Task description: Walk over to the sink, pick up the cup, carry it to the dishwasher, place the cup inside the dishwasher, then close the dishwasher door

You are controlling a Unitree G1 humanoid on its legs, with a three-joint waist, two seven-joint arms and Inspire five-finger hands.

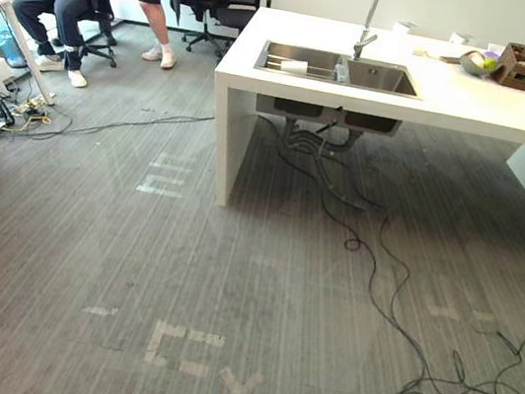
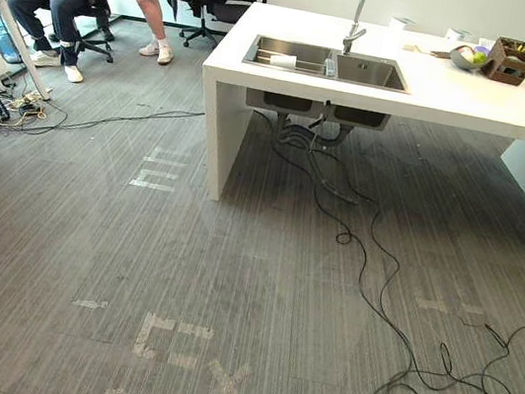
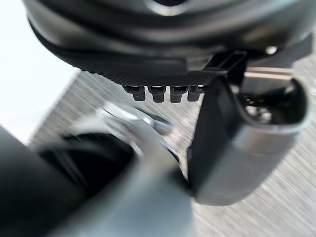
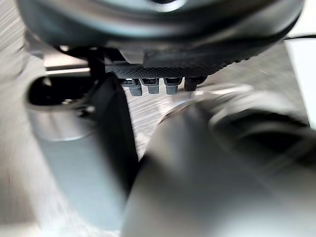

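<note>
Small white cup (image 1: 293,65) sits in the left basin of the stainless steel double sink (image 1: 376,76), well across the floor. Probably light, maybe slippery, so grab it round the body. Left hand (image 3: 148,54) and right hand (image 4: 163,44) hang relaxed, holding nothing.

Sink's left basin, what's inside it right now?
A white cup rests on a wire rack across the left basin. Anything beneath the rack or behind the basin's near rim is hidden.
</note>
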